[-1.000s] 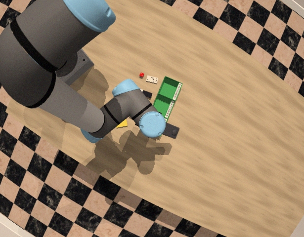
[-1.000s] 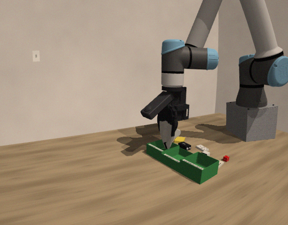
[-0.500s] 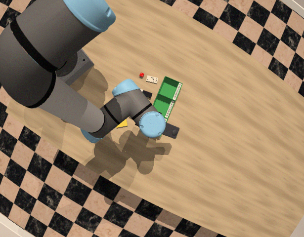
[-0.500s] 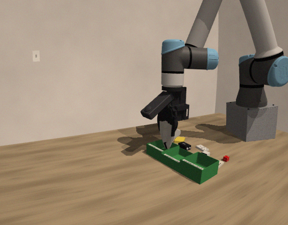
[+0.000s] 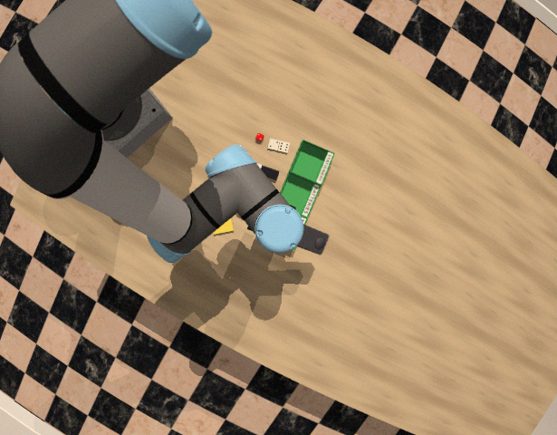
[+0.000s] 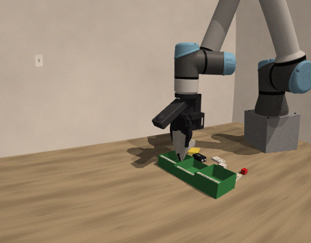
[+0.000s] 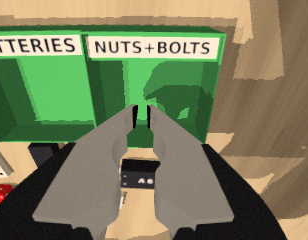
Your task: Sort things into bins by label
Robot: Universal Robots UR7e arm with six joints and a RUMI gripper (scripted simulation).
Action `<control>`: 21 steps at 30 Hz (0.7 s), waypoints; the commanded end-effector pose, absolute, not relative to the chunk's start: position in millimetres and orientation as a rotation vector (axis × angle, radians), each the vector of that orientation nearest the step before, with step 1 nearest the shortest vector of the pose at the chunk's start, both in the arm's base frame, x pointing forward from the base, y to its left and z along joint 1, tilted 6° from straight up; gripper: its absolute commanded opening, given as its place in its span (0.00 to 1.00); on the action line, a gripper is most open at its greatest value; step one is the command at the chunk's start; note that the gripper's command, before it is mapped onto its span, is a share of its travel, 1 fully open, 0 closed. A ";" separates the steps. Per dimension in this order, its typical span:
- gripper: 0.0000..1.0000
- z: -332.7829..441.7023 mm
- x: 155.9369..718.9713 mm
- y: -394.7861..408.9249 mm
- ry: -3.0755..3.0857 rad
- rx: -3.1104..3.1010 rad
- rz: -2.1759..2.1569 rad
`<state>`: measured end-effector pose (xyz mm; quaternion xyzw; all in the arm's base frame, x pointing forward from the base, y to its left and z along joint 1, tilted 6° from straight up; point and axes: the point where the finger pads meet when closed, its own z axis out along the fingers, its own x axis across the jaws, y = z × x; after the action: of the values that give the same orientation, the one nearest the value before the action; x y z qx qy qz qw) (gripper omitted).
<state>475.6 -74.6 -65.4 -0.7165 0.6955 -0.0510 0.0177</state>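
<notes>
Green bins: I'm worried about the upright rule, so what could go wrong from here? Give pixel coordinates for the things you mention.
The fingers [image 6: 179,142] reach low at the NUTS+BOLTS compartment, so a sideways move might catch a wall and shift or tip the green bins [image 5: 302,179] [image 6: 195,182] [image 7: 90,82]. Backing off low might also knock the black block [image 6: 199,157] [image 7: 139,179].

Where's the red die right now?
In the top view, the red die lies on the table just left of the white domino, outside the green bins.

Green bins' labels [image 5: 325,167] [image 6: 185,170] [image 7: 153,47]: "STATIONERY", "BATTERIES", "NUTS+BOLTS"; blk block [image 7: 139,179]: "A6", approx.
</notes>
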 end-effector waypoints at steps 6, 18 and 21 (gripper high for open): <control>0.04 -50.8 476.4 -74.1 2.158 -2.226 -0.167; 0.04 -37.3 475.3 -73.6 2.158 -2.226 -0.168; 0.04 -34.0 474.9 -73.4 2.158 -2.226 -0.168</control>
<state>473.0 -73.3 -41.6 -0.7164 0.6955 -0.0516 0.0179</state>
